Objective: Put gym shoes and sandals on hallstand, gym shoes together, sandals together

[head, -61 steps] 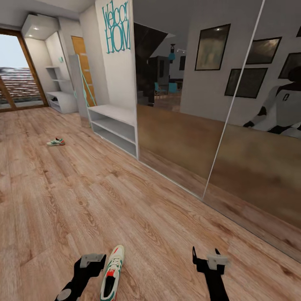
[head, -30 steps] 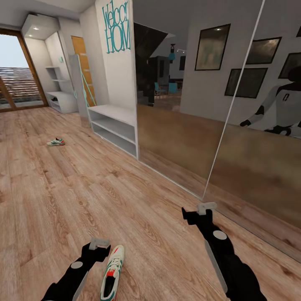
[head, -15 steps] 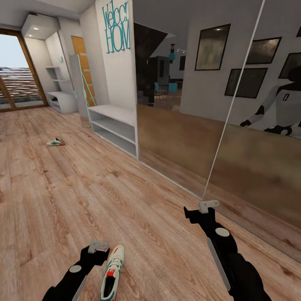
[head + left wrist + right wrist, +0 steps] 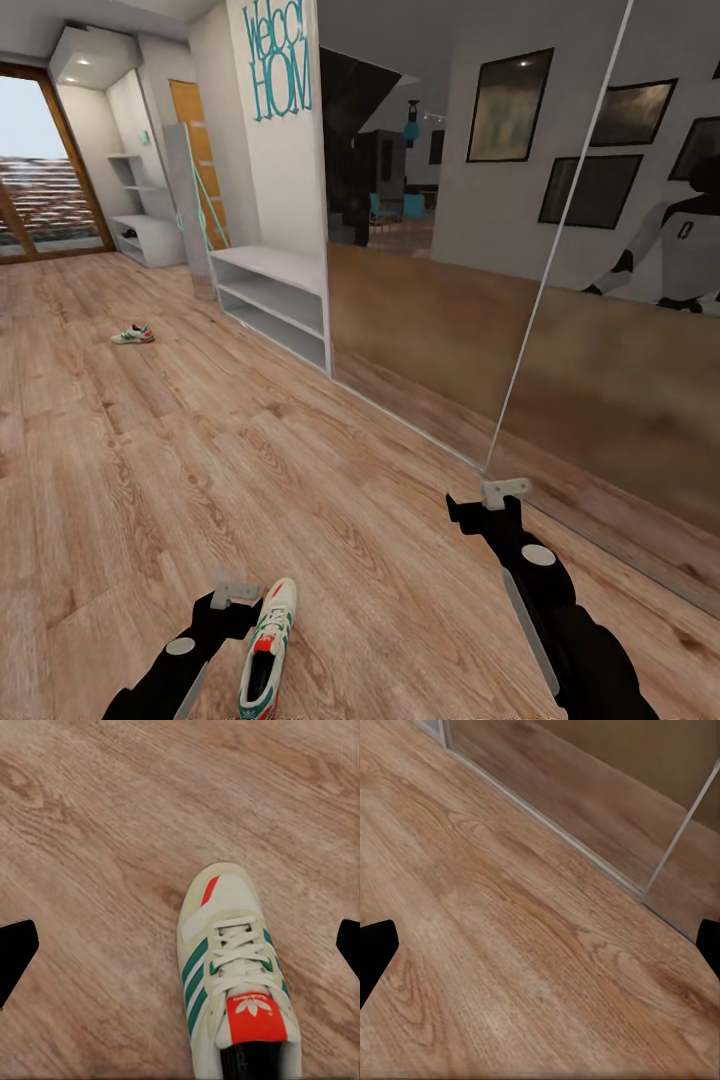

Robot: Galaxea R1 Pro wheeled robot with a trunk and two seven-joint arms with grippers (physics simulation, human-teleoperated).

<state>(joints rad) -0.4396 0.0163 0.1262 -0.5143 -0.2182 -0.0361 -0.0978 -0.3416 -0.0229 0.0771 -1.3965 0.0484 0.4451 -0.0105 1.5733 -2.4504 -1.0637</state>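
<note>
Near shoe (image 4: 266, 653): cream sneaker with green stripes and a red tongue label, lying flat on the wood floor (image 4: 300, 480), toe toward the mirror wall (image 4: 520, 330).
Left end effector (image 4: 235, 592): just beside the near shoe, above the floor; fingers spread wide open, holding nothing. In the left wrist view the shoe (image 4: 234, 975) lies between the two dark fingertips (image 4: 15, 949), touching neither.
Right end effector (image 4: 487, 503): well apart from the near shoe, close to the base of the mirror wall; open and empty, bare floor (image 4: 525, 945) between its fingertips.
Far shoe (image 4: 133, 334): on the floor, well beyond the near shoe, in front of the low white shelf unit (image 4: 272, 300).
Shoe rack (image 4: 140, 215): pale unit at the corridor's far end, beside the glass door (image 4: 40, 180); far from the near shoe.
</note>
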